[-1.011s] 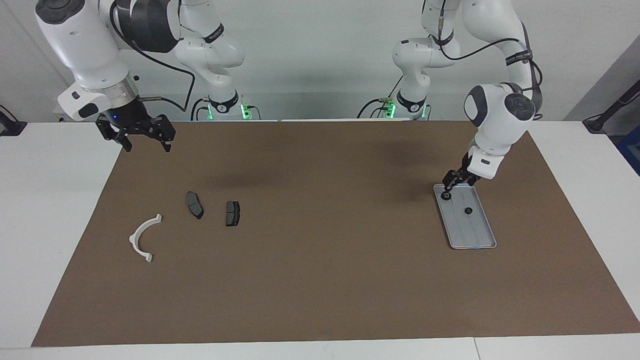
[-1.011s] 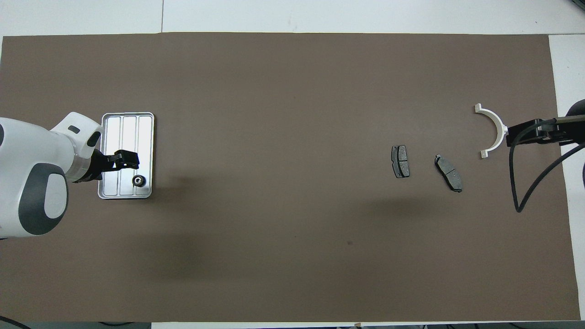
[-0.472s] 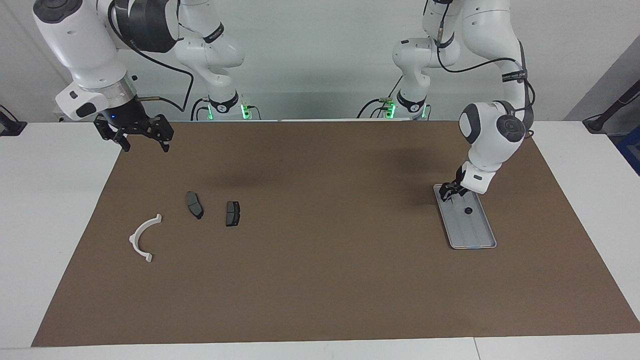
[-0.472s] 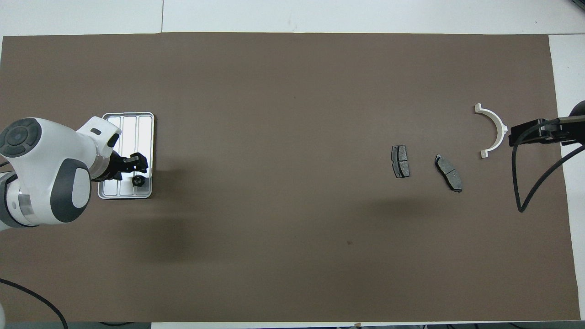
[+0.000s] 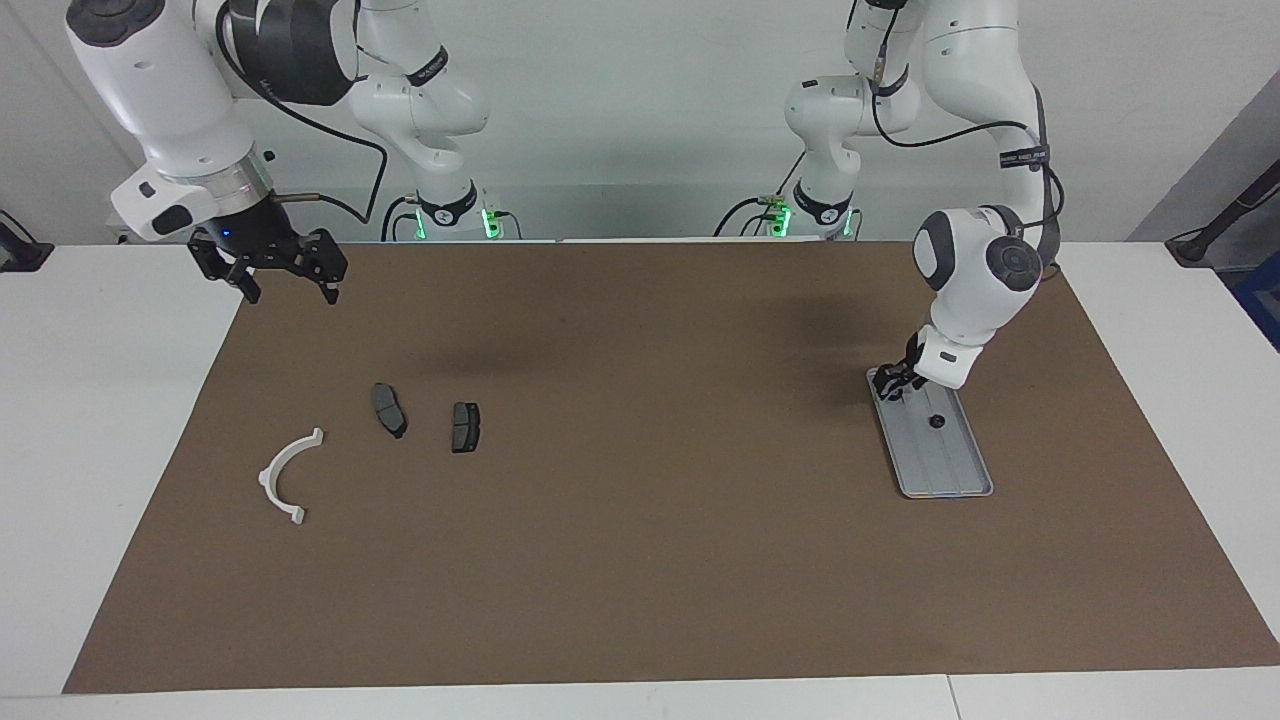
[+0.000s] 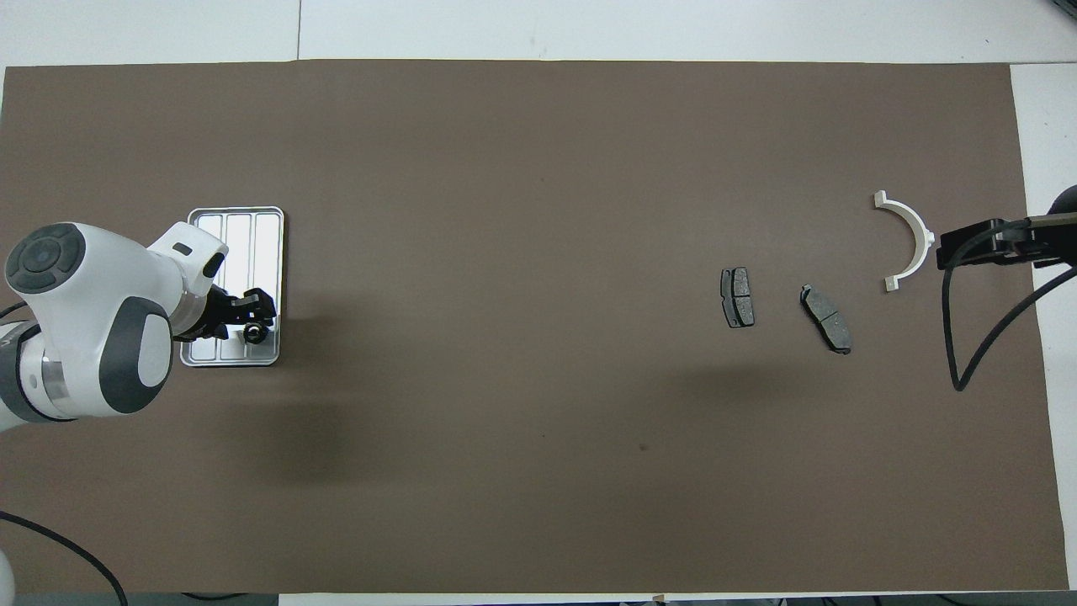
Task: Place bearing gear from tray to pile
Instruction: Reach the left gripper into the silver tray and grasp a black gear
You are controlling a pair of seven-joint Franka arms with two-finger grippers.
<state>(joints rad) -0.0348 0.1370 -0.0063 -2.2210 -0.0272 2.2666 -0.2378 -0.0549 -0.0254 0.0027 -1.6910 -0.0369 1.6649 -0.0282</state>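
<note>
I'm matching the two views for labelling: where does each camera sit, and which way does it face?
Facing view: high across the table, facing the robots; both arms show in part, left gripper low at the tray, right gripper waiting, open.
Overhead view: above the robots' end, looking steeply down; left arm's wrist shows.
Shared: tray, bearing gear, brake pads, white bracket.

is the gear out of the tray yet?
No, in the overhead view the gear lies inside the tray, at the end nearer the robots.
</note>
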